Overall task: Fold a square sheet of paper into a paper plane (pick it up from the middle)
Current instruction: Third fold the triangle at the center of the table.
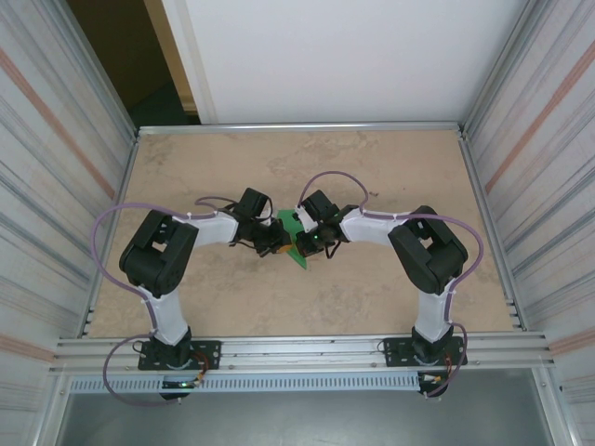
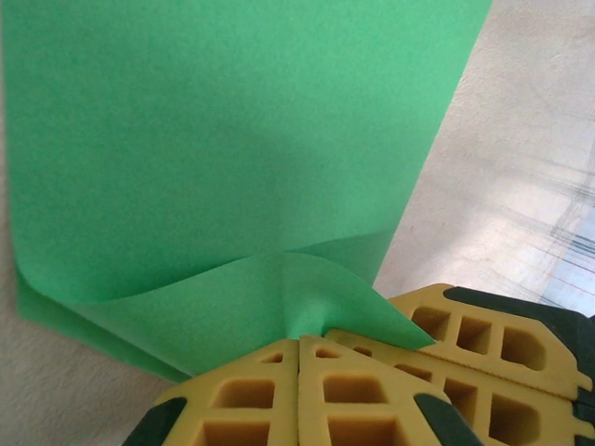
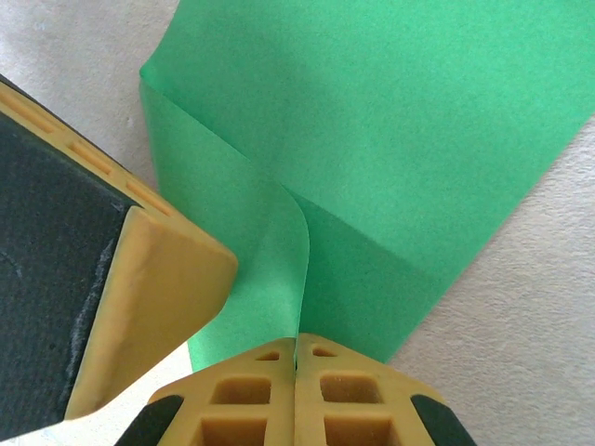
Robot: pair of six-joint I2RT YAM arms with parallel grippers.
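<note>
1. The thin bright green square sheet of paper (image 1: 299, 251) sits at the middle of the pale tabletop (image 1: 186, 167).
2. The left hand (image 2: 299, 342) is clenched, pinching a curled-up flap.
3. The right hand (image 3: 296, 339) is clenched on a raised fold.
4. The paper looks light, floppy and easy to tear, so pinch it gently near the edges.

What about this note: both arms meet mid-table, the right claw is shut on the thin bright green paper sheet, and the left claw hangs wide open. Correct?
Not quite. The left claw is not open: its jaws are pressed together, pinching a curled edge of the thin bright green paper sheet, as the left wrist view shows. The rest stands.
</note>
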